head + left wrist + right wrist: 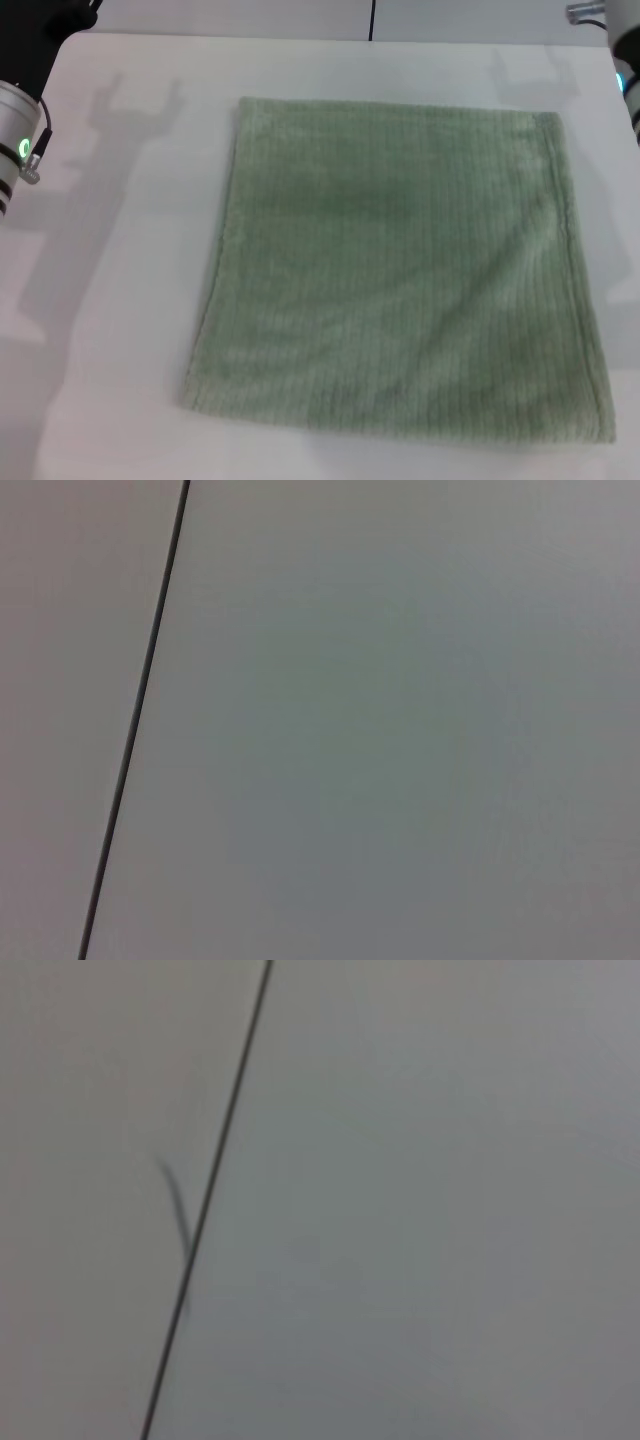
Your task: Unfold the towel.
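While both arms hang back at the far edges of the scene, the towel lies spread flat on the white tabletop, a single pale sage-green sheet with fine ribbing running across it. It sits a little toward the robot's right of the middle, its far edge close to straight and its near edge running slightly askew, so the whole cloth looks a touch wider near the robot than farther away. A narrow hem shows along the robot's-right side and along the far edge. The surface is smooth apart from some soft, shallow rumpling toward the near half; no corner is turned over that I can make out.

Only a black section and a silver wrist section of the left arm, with a small green light on the silver one, poke in at the left border of the head view, well apart from the cloth. A sliver of the right arm shows at the far right corner, also clear of the towel. Both grippers are open; nothing is seen holding the cloth. Faint shadows shaped like arms fall on the tabletop beside the towel's far corners.

Both wrist views show only plain pale surface crossed by one thin dark seam.
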### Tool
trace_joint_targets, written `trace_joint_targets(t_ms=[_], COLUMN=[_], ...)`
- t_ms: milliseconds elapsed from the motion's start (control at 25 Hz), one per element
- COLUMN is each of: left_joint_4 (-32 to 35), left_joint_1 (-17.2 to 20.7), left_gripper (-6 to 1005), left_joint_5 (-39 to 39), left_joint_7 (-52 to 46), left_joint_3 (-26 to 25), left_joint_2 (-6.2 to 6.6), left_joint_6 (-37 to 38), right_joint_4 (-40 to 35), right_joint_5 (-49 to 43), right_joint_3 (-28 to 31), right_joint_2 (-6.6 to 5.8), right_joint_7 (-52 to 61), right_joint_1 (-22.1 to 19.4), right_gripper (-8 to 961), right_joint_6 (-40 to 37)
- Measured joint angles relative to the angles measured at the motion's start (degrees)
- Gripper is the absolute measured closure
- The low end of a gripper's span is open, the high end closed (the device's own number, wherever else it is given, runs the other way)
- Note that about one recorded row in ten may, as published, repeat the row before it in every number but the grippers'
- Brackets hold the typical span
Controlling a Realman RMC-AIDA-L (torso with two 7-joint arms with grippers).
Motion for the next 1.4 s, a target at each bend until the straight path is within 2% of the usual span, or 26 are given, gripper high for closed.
trace_joint_targets(t_ms=[40,80,200,520,840,1400], left_joint_4=[-0.12,-0.15,-0.18,-0.91,-0.95,-4.94], left_joint_1=[0.16,0.28,0.63,0.49,0.65,-3.06], left_gripper=[140,140,140,140,140,140], left_joint_5=[0.00,-0.01,-0.02,0.09,-0.01,-0.14], left_joint_7=[-0.05,-0.13,-0.43,-0.46,-0.12,0.05], left_joint_3=[0.16,0.24,0.42,0.58,1.34,0.72], left_joint_2=[-0.02,-0.02,-0.05,-0.12,-0.11,-0.11], left_joint_6=[0.37,0.54,0.98,1.52,2.01,2.06], right_joint_4=[0.00,-3.16,-6.34,-11.32,-13.22,-20.58], right_joint_5=[0.00,0.00,0.00,0.00,0.00,0.31], right_joint_3=[0.00,-1.87,-4.51,-6.75,-7.20,-6.66], right_joint_2=[0.00,0.06,-0.01,0.09,0.32,0.29], right_joint_7=[0.00,4.19,9.00,10.40,10.50,17.04], right_joint_1=[0.00,0.67,1.45,3.24,3.22,5.35], right_gripper=[238,238,239,238,238,238], right_joint_6=[0.00,-4.97,-8.61,-9.35,-9.95,-13.50])
